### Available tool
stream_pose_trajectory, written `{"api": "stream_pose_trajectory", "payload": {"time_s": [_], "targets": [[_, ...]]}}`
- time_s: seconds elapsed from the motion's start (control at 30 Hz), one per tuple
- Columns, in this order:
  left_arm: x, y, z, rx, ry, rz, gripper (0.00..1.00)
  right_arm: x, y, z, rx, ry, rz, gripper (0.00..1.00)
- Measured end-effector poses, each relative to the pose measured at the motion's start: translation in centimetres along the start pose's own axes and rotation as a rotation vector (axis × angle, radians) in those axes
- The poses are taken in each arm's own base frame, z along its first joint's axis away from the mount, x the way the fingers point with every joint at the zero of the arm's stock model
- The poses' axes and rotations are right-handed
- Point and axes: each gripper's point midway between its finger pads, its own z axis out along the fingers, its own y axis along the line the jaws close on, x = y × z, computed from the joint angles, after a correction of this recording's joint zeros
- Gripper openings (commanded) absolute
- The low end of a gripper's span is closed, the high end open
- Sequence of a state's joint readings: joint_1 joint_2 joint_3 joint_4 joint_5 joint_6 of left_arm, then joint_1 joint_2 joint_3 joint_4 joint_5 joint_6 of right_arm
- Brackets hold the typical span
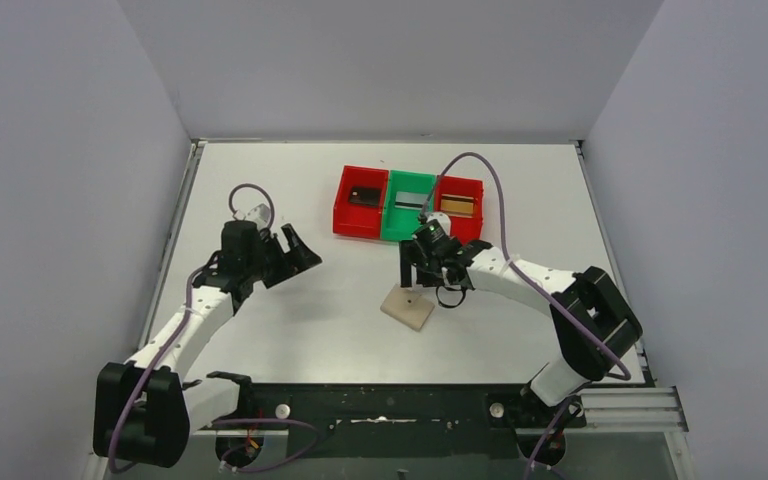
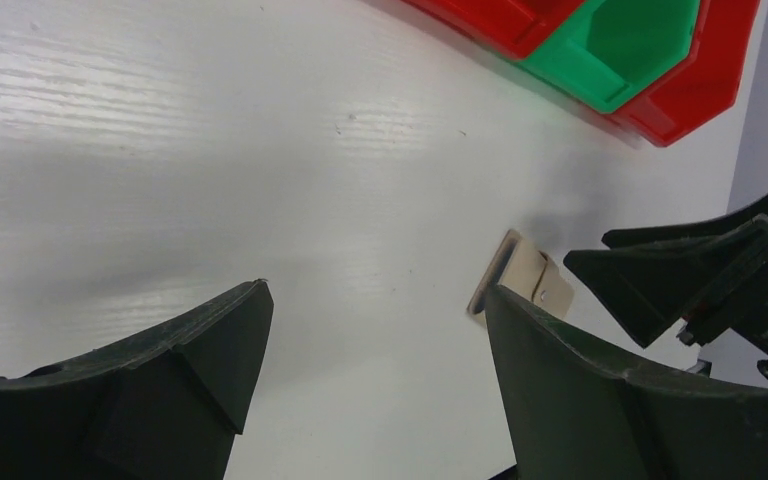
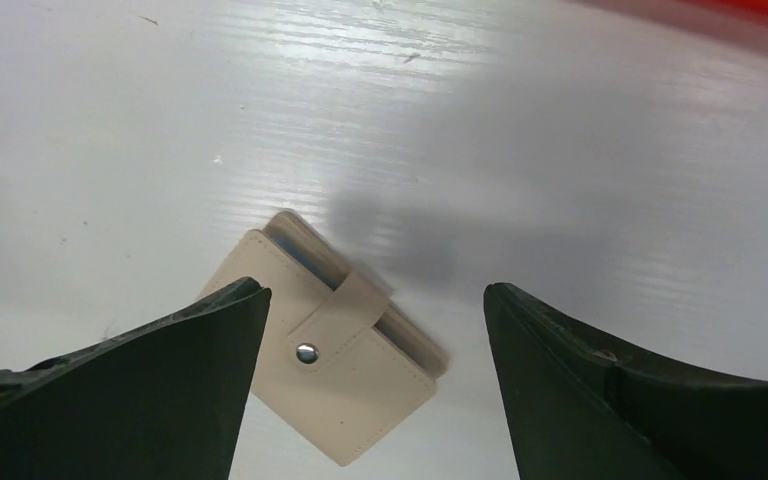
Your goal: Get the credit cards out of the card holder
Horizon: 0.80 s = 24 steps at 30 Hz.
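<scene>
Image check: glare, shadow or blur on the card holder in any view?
Top external: even light, card holder small but clear. Left wrist: sheen on the table, holder partly hidden by the left end effector. Right wrist: holder sharp, soft shadow on the table just beyond its snap tab.
</scene>
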<state>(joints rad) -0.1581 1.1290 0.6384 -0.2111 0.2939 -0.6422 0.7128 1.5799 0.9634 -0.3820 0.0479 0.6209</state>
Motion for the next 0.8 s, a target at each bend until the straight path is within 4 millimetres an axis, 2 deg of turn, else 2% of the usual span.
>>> {"api": "stream_pose_trajectory", "payload": {"time_s": [0.13,0.27,0.43,0.5,0.63,0.7,0.77,0.8], "targets": [[2.1,-1.0,0.3,0.024,0.054,0.02,0.77,0.8,-0.9,0.2,0.001,0.027,-0.062,0.79],[4.5,-2.6,0.8,0.064,0.11,0.041,0.73,2.6,-0.1,0.2,-0.063,0.085,-0.163,0.75],[6.8,-3.3,1.3,0.068,0.166,0.047,0.7,4.0,1.0,1.0,-0.093,0.125,-0.263,0.67],[7.2,-3.3,1.3,0.064,0.17,0.046,0.69,4.4,1.3,1.3,-0.094,0.133,-0.279,0.61],[7.4,-2.9,1.4,0.045,0.159,0.032,0.67,4.2,1.4,1.2,-0.079,0.114,-0.297,0.39],[7.5,-2.8,1.2,0.043,0.15,0.024,0.67,4.0,1.2,1.2,-0.061,0.104,-0.291,0.33],[7.5,-2.8,1.1,0.046,0.147,0.019,0.67,3.8,1.1,1.1,-0.043,0.093,-0.265,0.23],[7.4,-2.9,1.1,0.047,0.146,0.018,0.67,3.7,1.0,1.1,-0.032,0.086,-0.246,0.23]]}}
